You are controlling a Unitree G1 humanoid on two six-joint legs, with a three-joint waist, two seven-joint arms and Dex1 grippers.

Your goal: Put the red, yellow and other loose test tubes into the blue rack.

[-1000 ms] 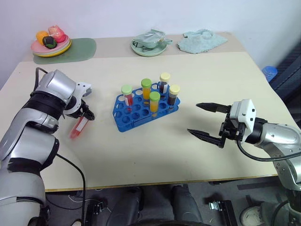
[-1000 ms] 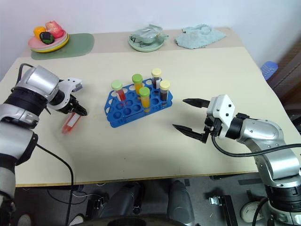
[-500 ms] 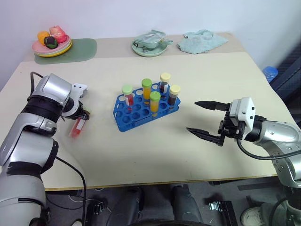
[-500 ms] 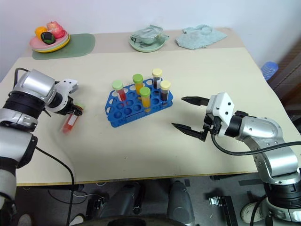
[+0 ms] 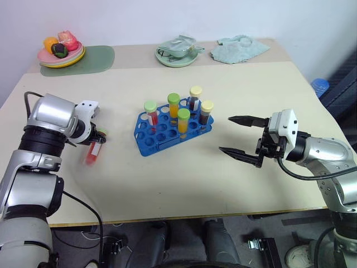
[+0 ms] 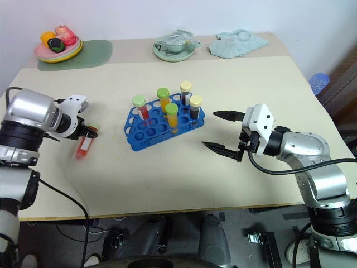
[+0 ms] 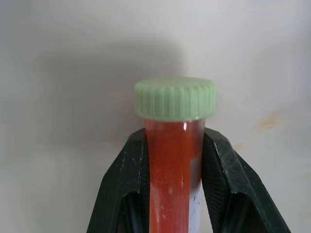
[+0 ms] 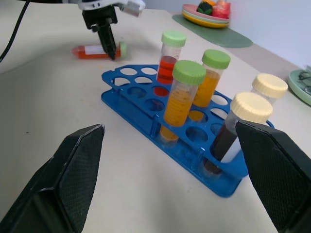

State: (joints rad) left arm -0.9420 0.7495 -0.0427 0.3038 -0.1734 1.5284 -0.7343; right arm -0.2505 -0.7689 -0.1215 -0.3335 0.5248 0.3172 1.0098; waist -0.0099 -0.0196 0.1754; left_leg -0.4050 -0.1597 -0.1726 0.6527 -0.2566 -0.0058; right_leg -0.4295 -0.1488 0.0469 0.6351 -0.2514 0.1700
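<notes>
From my seat, the red tube [image 7: 173, 184] runs off the lower edge of the left wrist view, so its base is cut away, and the two black fingers [image 7: 127, 194] cover its flanks. In the head views the left gripper [image 5: 99, 136] partly hides the tube's capped end, and I cannot tell whether the tube rests on the table [image 5: 251, 89] or hangs just above it. The lower parts of the racked tubes sit behind the blue rack [image 5: 167, 134] walls. On the far left plate [image 5: 61, 58] the items are too small for me to name. The right gripper [image 5: 241, 137] fingers are cropped by the right wrist view's sides.
</notes>
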